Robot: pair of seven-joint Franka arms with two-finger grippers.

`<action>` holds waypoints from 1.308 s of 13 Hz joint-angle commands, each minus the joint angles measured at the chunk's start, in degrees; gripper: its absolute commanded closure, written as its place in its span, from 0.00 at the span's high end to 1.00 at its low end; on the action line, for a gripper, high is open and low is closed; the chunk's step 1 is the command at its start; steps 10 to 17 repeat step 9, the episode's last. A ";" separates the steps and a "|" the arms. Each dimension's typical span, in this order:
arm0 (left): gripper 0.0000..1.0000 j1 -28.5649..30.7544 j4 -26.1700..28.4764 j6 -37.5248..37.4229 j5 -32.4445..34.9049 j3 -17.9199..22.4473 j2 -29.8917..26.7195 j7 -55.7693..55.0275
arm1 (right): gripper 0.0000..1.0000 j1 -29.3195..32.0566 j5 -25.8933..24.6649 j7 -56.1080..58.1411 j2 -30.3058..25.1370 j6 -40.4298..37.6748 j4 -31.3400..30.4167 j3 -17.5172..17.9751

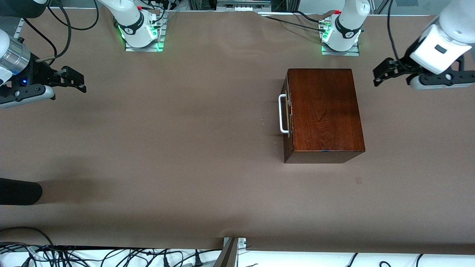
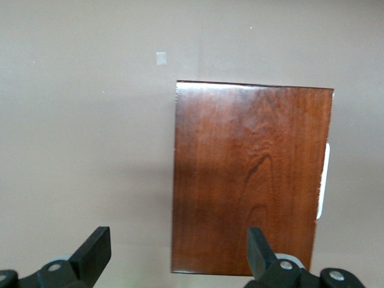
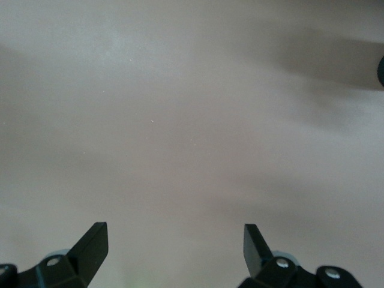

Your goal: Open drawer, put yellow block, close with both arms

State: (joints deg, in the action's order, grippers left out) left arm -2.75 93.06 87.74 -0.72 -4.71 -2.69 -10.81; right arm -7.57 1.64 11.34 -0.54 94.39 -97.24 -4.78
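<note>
The mahogany box stands on the table toward the left arm's end. Its drawer is shut, and the white bar handle faces the right arm's end. The box also shows in the left wrist view, with the handle at its edge. My left gripper is open and empty, up in the air beside the box, off its side away from the handle; it shows in its wrist view. My right gripper is open and empty over bare table at the right arm's end. The yellow block is out of view.
A black rounded object reaches in from the table edge at the right arm's end, nearer the front camera. A small pale patch marks the brown table cover nearer the camera than the box. Cables lie along the front edge.
</note>
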 commanded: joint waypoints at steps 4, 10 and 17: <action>1.00 4.51 1.69 0.68 -0.33 -0.48 -1.53 7.20 | 1.00 0.01 1.08 0.61 -0.16 -0.78 0.82 -0.32; 1.00 4.77 1.25 0.77 -0.33 -0.39 -1.53 8.08 | 1.00 0.01 1.08 0.61 0.02 -0.78 0.82 -0.40; 1.00 4.77 1.25 0.77 -0.33 -0.39 -1.53 8.08 | 1.00 0.01 1.08 0.61 0.02 -0.78 0.82 -0.40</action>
